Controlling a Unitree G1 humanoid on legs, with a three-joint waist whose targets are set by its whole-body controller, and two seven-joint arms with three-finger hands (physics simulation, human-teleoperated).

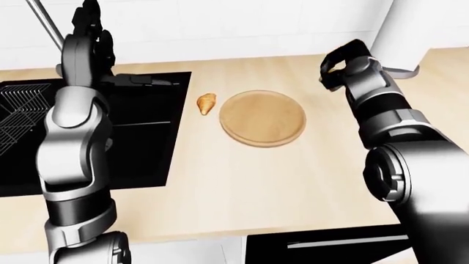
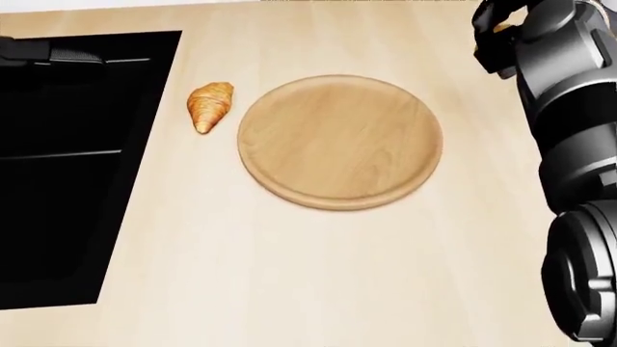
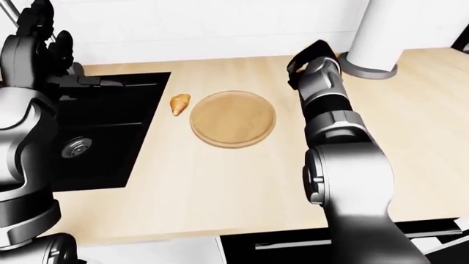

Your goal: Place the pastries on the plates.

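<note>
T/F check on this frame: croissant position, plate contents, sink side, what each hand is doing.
1. The croissant lies on the counter, not on the plate. True.
2. The plate holds a pastry. False: its surface is bare.
3. The sink is to the left of the croissant in the eye views. True.
4. The left hand is grasping the croissant. False: it is raised over the sink, well away from it.
5. The right hand rests on the plate. False: it is up and to the right of the plate; something small and orange seems to show by its fingers in the head view, unclear what.
</note>
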